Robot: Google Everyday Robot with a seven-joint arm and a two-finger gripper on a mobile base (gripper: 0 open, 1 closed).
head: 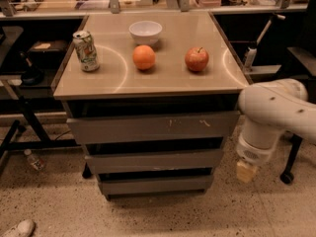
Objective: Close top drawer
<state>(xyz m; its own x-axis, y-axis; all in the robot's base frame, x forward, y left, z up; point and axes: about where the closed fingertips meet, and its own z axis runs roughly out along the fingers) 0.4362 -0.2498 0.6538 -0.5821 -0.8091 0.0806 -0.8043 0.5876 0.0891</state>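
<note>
The top drawer (148, 128) is the wide grey front panel just under the tabletop, with small white scratches right of its middle. A dark gap shows between it and the tabletop, and its front stands a little forward of the two narrower drawer fronts (153, 161) below. My gripper (246, 171) hangs at the end of the white arm (274, 107), right of the cabinet and higher than the lowest drawer. It is clear of the drawer and touches nothing.
On the tan tabletop (113, 80) stand a soda can (86, 51), a white bowl (145, 32), an orange (143, 57) and an apple (196, 59). Dark desks and chair legs flank the cabinet. A plastic bottle (33, 160) and a shoe (19, 228) lie on the speckled floor.
</note>
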